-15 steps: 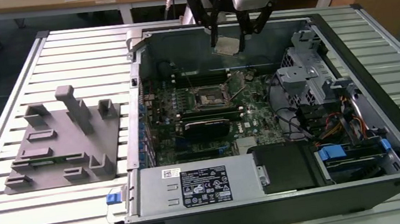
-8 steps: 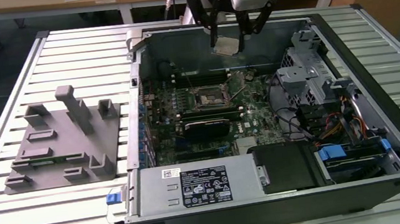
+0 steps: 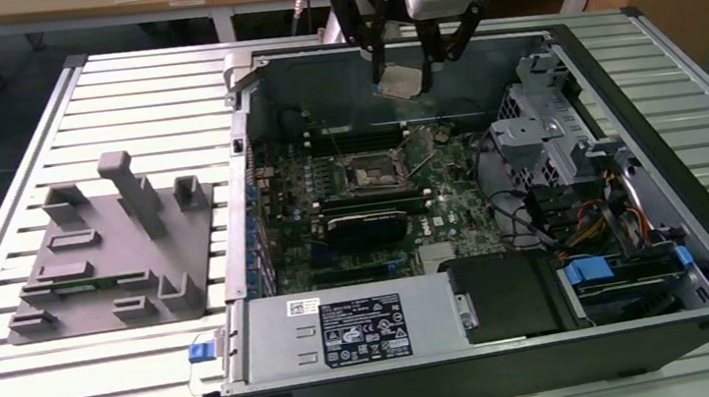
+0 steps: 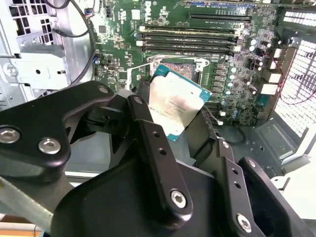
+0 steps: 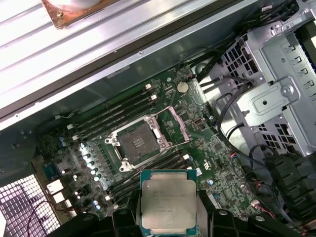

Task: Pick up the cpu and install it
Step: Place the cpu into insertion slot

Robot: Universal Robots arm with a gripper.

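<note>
Gripper (image 3: 405, 73) holds one cpu (image 5: 168, 203) aloft; one socket (image 5: 137, 144) open; one tray (image 3: 110, 254) apart.

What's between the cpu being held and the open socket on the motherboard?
In the first wrist view, a bank of black memory slots shows between the cpu and the socket.

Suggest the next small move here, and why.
Probably a small sideways shift to centre over the socket, not a descent yet. The fingers hold the cpu in the air, and in the first wrist view the open socket sits off to one side of it, seemingly not beneath.
</note>
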